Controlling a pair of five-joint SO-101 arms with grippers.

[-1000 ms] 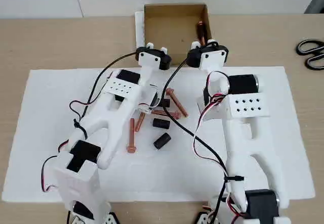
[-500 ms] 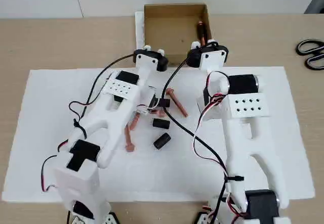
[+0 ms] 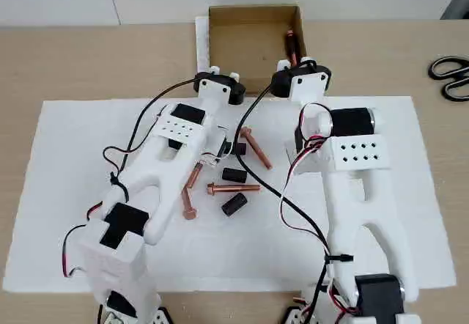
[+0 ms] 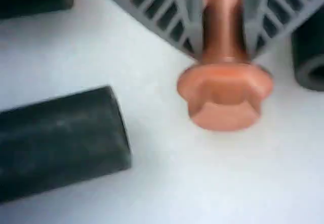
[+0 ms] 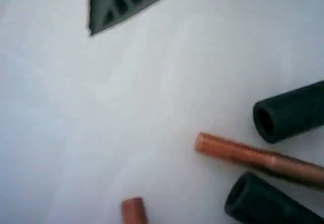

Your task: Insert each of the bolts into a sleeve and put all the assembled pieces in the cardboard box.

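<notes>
Left gripper is clamped on a copper-coloured flanged hex-head metal bolt. The shank sits between the ribbed grey jaws, head low over the white mat; contact cannot be told. A black cylindrical sleeve lies lower left of frame, near the head but apart.

Step in hand (est.): bolt pick-up, pre-insertion.

Next move req.: align shank w/ sleeve bore, then push in.

The brown cardboard box sits top centre, high view.
</notes>
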